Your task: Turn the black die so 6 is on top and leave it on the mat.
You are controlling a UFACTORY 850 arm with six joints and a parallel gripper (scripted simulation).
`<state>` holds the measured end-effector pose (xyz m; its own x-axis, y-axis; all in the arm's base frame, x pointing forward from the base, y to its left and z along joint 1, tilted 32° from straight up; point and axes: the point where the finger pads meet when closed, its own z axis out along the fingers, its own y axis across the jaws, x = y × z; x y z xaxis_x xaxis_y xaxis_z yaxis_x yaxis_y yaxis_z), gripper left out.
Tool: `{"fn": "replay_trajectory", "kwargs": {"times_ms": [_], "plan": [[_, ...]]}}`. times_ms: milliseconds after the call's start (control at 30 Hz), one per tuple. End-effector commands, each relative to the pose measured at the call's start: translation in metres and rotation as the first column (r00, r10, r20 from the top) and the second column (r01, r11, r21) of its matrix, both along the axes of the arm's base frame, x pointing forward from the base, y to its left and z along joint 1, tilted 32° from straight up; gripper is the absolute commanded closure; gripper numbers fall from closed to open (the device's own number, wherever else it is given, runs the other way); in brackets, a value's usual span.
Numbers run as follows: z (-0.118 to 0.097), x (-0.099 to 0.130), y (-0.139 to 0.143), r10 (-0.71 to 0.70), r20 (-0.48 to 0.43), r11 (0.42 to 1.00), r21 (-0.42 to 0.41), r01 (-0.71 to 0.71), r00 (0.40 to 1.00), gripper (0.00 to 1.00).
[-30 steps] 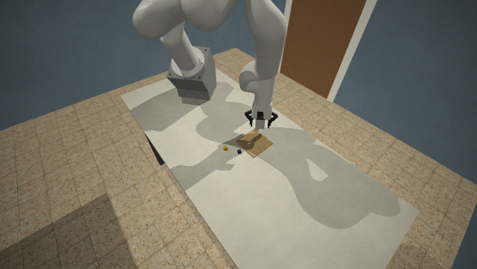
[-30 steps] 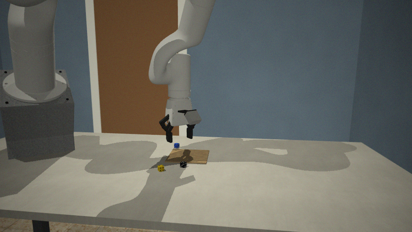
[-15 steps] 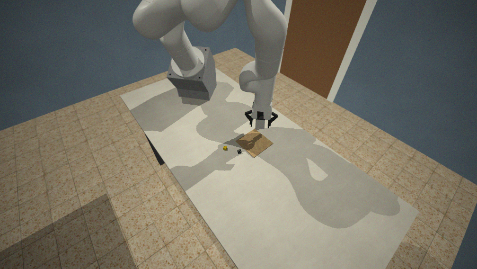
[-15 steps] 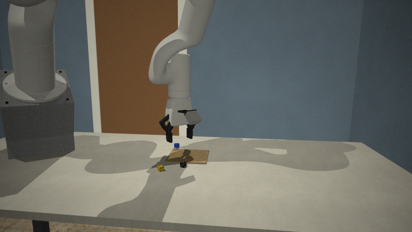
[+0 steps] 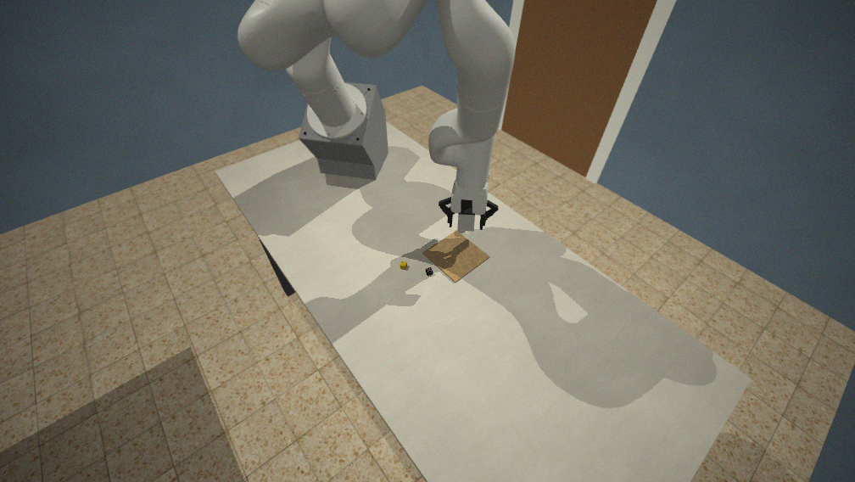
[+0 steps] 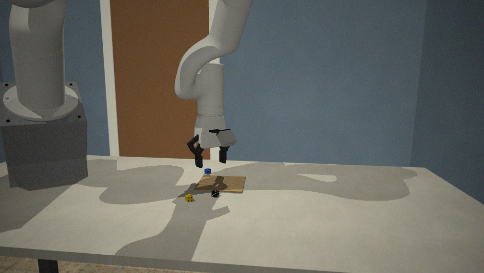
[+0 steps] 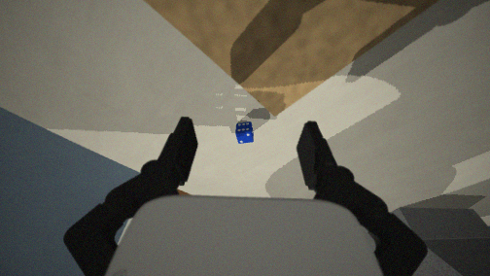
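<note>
Small black die with white pips sits flat on the table, off the mat, just beside its near edge; top face unreadable. Thin square tan mat lies flat. Yellow die nearby, blue die near the mat's far corner.
</note>
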<state>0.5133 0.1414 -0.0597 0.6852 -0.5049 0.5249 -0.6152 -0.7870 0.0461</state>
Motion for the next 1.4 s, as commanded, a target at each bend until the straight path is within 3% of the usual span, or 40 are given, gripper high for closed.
{"fn": "replay_trajectory", "kwargs": {"times_ms": [0, 233, 433, 500, 767, 1233, 1367], "plan": [[0.0, 0.0, 0.0, 0.0, 0.001, 1.0, 0.001, 0.0, 1.0, 0.0], [0.008, -0.003, 0.004, 0.0, 0.001, 1.0, 0.001, 0.0, 1.0, 0.0], [0.046, -0.021, 0.02, 0.0, 0.001, 1.0, 0.001, 0.0, 1.0, 0.0], [0.046, -0.021, 0.02, 0.0, 0.001, 1.0, 0.001, 0.0, 1.0, 0.0], [0.091, -0.041, 0.038, 0.0, 0.001, 1.0, 0.001, 0.0, 1.0, 0.0], [0.097, -0.044, 0.04, 0.001, 0.0, 1.0, 0.0, -0.001, 1.0, 0.0], [0.111, -0.028, 0.014, 0.067, -0.031, 0.997, -0.025, -0.068, 0.997, 0.0]]}}
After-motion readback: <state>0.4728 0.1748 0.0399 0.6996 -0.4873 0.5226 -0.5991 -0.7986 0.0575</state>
